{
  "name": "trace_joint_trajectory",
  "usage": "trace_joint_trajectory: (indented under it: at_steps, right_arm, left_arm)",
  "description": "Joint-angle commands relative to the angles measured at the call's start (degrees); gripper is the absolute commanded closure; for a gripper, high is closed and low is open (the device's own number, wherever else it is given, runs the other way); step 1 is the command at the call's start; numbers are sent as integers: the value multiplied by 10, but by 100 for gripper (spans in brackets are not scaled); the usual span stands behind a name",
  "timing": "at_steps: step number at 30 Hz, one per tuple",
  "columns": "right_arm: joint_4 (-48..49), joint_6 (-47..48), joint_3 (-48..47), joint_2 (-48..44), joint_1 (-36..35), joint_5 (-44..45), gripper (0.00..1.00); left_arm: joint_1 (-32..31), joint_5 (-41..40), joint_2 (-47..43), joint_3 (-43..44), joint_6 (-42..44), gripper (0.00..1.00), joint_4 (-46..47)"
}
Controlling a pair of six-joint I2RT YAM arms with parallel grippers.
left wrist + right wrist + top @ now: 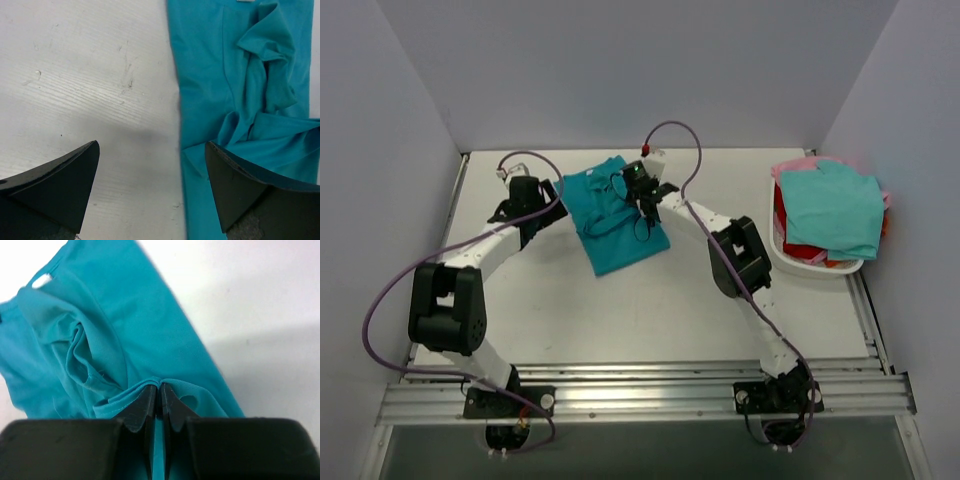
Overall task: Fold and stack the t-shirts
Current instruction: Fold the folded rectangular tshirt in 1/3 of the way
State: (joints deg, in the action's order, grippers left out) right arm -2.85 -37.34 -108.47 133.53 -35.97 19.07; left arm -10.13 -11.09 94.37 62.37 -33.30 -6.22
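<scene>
L gripper (pixel 151 145) is at the far left part of the table (pixel 620 310), just beside the left edge of the teal shirt (pixel 615 225). Its jaws stand wide apart w/ nothing between them. The left finger (pixel 55 190) is over bare table and the right finger (pixel 240 185) is over the border of the cloth. Whether that finger touches the cloth, I cannot tell.

The teal shirt lies at the far middle of the table, btw the two grippers, turned a bit so its long side runs diagonal. It is mostly flat, w/ a crumpled ridge of cloth in its middle-right part and a small white label (pixel 42 279) near the far end.

R gripper (pixel 160 387) is over the upper right part of the shirt. In its wrist view the fingers are pressed together w/ only a thin slit, and a fold of teal cloth is pinched in the tips. The cloth rises up to them in wrinkles.

At far right, well apart from the teal shirt, a white basket (pixel 820 270) stands by the side wall. An aqua shirt (pixel 835 205) lies on top of the pile in it, partly over the rim. Under it some red cloth (pixel 782 215) shows, and pink cloth (pixel 798 163) at the far edge, both too covered to tell their shape.
</scene>
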Motion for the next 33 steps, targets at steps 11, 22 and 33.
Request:
trace_joint_trajectory:
  at_steps: [11,22,33]
  right_arm:
    - [-13,-23,-158,115,70,-94,5]
    - [83,-11,125,-123,70,-17,3]
    - [117,-26,351,-297,72,39,3]
  left_arm:
    - [14,49,18,44,-10,4,23]
    - [-122,14,53,134,9,0,-1]
    - [-197,56,134,184,134,19,38]
